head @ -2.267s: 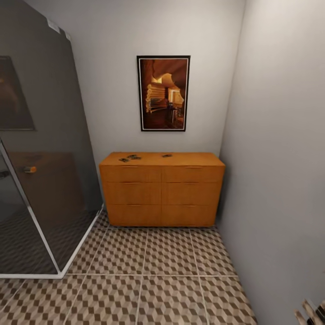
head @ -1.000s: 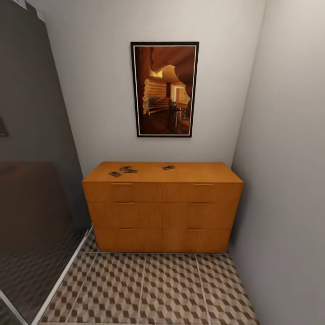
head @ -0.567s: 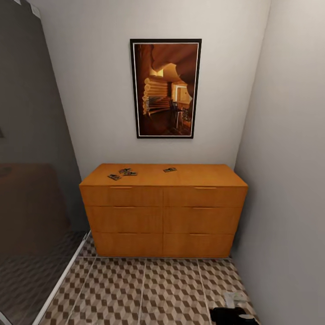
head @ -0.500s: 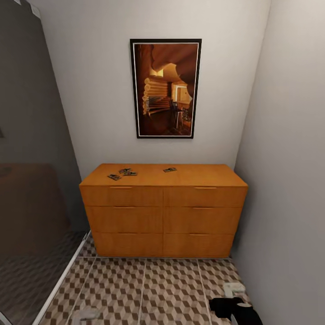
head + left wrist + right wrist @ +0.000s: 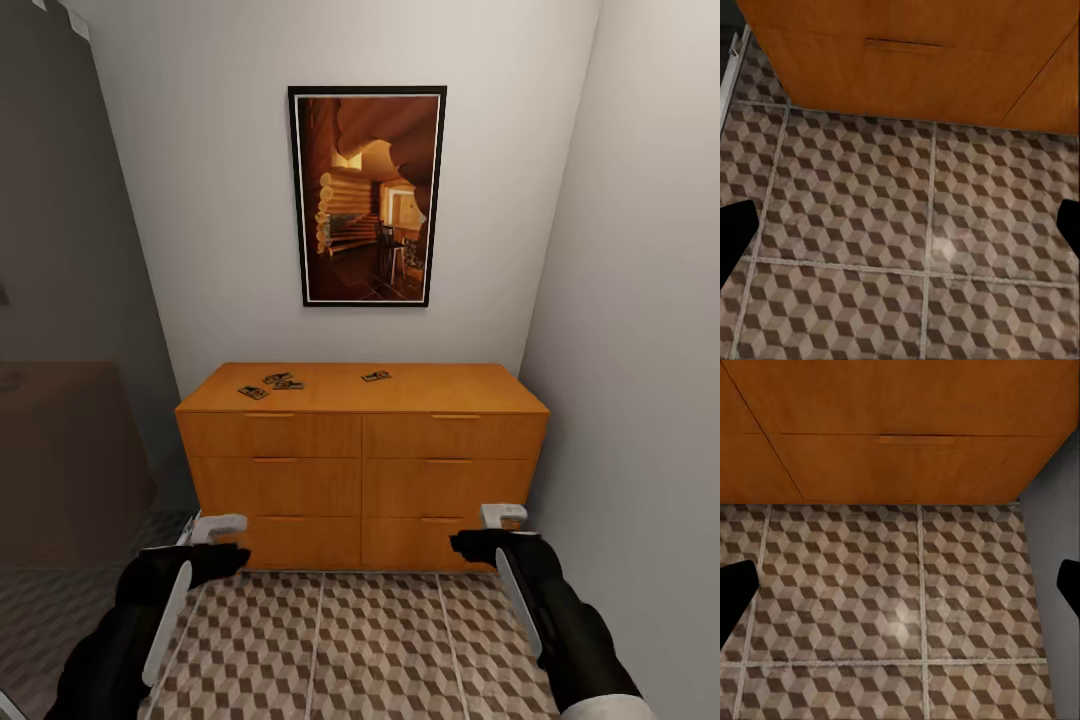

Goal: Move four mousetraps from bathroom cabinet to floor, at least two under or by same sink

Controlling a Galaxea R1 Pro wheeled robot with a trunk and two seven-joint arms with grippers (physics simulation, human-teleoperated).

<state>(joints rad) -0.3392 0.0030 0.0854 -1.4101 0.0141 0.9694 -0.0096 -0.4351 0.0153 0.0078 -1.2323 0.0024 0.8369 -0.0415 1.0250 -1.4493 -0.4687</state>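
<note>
Both claws, left and right, spread open, empty, before cabinet; framed picture above.

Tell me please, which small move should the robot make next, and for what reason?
Probably raise the left gripper up toward the three mousetraps clustered on the left part of the cabinet top. Both grippers hang low, in front of the bottom drawers, open and empty, while all four traps lie on top; the fourth mousetrap sits apart, nearer the middle.
</note>
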